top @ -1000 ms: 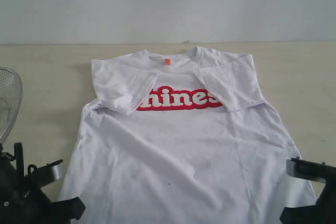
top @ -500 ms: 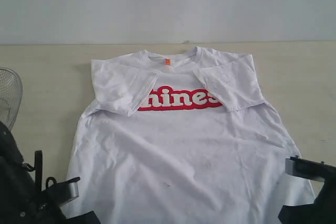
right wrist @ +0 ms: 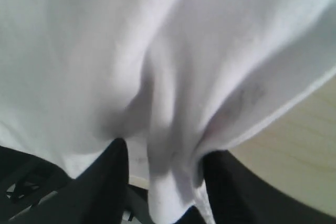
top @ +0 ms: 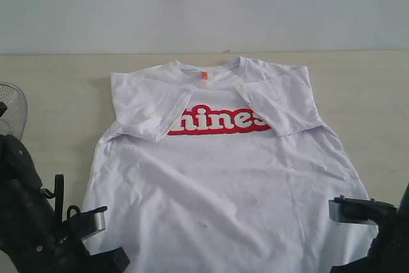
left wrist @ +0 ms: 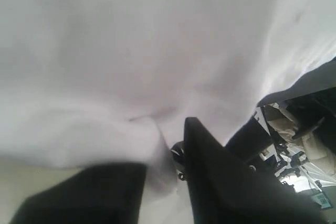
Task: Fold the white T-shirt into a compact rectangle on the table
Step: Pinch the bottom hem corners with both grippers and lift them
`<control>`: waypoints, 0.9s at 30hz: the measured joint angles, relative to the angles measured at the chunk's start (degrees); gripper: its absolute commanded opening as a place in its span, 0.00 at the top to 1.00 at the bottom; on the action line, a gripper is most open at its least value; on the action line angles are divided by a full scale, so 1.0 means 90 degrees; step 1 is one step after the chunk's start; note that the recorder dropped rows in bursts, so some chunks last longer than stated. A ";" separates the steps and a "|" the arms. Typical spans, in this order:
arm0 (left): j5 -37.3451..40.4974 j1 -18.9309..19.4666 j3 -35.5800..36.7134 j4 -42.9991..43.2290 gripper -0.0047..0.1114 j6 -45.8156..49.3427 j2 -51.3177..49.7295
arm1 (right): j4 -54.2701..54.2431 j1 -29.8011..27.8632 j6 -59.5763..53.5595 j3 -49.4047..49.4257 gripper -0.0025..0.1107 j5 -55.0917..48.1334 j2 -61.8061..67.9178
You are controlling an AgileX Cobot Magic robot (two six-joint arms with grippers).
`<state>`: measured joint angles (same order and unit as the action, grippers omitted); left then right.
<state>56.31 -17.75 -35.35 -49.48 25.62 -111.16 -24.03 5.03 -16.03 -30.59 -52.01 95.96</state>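
Left gripper (left wrist: 163, 153) has a bunched fold of the white T-shirt (top: 223, 177) between its fingers (left wrist: 220, 182), at the near hem corner. Right gripper (right wrist: 165, 153) is closing on hem fabric at the opposite near corner. The garment lies on the table (top: 57, 87), chest up, collar at the far side, with both sleeves folded inward over the ends of the red print (top: 217, 121). An orange neck tag (top: 204, 75) shows inside the collar. A wire-mesh fan guard (top: 11, 113) stands at the left edge, apart from the garment.
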 measured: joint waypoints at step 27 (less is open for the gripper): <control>-0.0154 0.0000 -0.0265 -0.0599 0.57 0.0801 -0.0054 | 0.0093 0.0011 -0.0173 -0.0013 0.98 0.0162 0.0011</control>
<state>54.93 -17.75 -37.73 -54.87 32.84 -111.64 -23.19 5.12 -17.58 -30.70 -50.56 96.06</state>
